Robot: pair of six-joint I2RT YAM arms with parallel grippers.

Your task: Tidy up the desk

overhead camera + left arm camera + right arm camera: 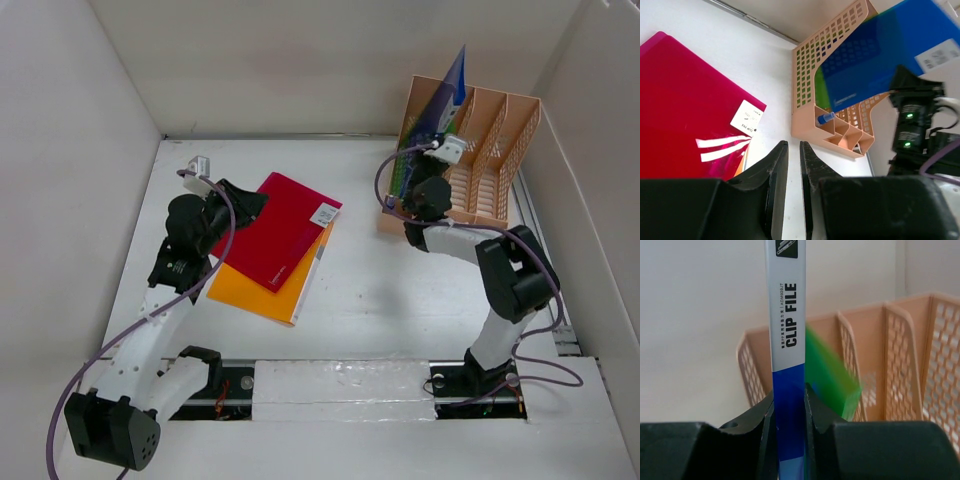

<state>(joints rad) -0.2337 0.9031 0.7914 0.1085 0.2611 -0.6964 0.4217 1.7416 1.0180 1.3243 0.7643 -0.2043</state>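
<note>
On the white desk (pixel 380 290) a red folder (pixel 285 225) lies over an orange folder (pixel 255 290), left of centre. My left gripper (pixel 252 203) hovers at the red folder's left corner. In the left wrist view its jaws (pixel 794 144) stand a narrow gap apart over bare desk, with nothing between them and the red folder (pixel 680 110) to their left. My right gripper (pixel 425 180) is shut on a blue clip file (pixel 787 340), held upright on its spine at the peach file rack (pixel 500 150). The blue file (pixel 450 95) leans in the rack's leftmost slot beside a green file (pixel 827 370).
White panels wall the desk on three sides. The rack (pixel 810 65) stands at the back right corner, its right slots showing nothing inside. A small blue cap (pixel 825 118) pokes from its low front compartment. The right arm (pixel 912 125) stands in front of the rack.
</note>
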